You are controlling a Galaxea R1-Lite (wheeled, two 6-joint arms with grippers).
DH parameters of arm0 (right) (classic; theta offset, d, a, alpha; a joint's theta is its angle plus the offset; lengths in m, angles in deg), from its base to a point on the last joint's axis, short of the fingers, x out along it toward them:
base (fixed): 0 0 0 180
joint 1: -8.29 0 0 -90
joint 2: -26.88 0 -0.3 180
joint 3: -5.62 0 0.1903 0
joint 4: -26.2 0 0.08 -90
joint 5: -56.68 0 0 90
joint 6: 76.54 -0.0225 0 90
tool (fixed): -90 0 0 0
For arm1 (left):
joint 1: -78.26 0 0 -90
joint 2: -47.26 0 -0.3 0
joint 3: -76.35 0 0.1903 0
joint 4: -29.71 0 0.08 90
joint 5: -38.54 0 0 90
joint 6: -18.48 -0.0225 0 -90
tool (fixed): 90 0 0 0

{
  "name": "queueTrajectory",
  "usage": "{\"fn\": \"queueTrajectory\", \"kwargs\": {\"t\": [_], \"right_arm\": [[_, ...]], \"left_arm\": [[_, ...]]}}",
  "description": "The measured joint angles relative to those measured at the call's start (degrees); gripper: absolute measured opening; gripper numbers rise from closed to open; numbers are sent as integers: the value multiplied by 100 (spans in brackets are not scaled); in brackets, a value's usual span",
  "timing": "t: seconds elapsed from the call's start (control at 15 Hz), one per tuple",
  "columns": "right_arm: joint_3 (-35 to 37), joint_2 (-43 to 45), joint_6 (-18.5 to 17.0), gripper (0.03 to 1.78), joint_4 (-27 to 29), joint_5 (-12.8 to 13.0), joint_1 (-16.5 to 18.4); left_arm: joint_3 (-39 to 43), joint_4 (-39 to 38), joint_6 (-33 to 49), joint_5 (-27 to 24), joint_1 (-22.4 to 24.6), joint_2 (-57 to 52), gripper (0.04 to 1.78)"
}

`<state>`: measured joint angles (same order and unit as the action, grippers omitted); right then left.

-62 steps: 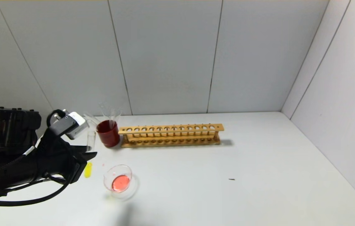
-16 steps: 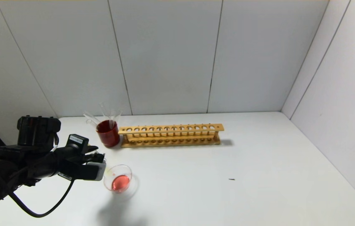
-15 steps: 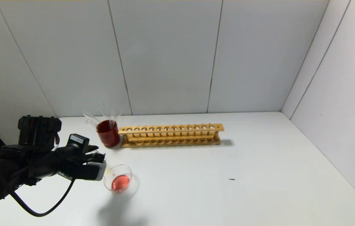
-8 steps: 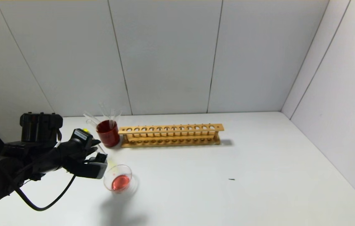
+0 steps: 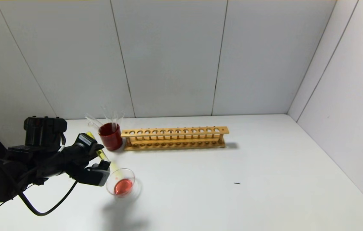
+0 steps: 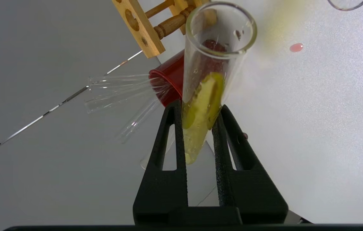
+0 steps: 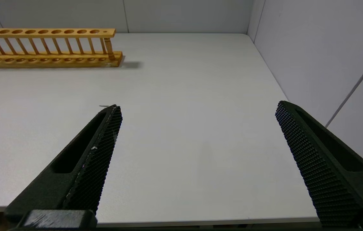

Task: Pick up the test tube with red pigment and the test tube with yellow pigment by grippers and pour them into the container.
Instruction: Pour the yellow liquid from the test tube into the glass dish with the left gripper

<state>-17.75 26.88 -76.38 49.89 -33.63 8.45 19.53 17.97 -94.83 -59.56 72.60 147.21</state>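
Tilted since earlier, the round-bottomed glass test tube with yellow pigment [image 5: 102,156], clamped by the left gripper [image 5: 99,160], pointed its mouth down toward the clear glass container [image 5: 121,182]; right gripper [image 7: 197,110] gaped empty.

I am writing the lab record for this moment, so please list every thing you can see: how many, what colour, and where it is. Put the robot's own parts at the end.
test tube with yellow pigment: one, clear glass with yellow liquid, tilted, mouth toward the container.
container: one, clear glass dish with red liquid, on the table near the left gripper.
red cup: one, dark red, at the left end of the rack.
empty tubes: several, colourless, standing in the red cup.
wooden rack: one, light brown, empty, toward the back wall.
table: one, white.
red drops: two, on the table.
left gripper: one, black, fingers shut on the yellow tube.
right gripper: one, black, fingers open, above bare table.
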Motion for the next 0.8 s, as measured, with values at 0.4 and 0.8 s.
{"fn": "queueTrajectory", "kwargs": {"t": [0.4, 0.8], "right_arm": [[0, 0, 0, 175, 0, 0, 0], [0, 0, 0, 175, 0, -2, 0]], "left_arm": [[-124, -11, -427, 22, 0, 57, 30], [-144, -13, -595, 24, -6, 160, 30]]}}
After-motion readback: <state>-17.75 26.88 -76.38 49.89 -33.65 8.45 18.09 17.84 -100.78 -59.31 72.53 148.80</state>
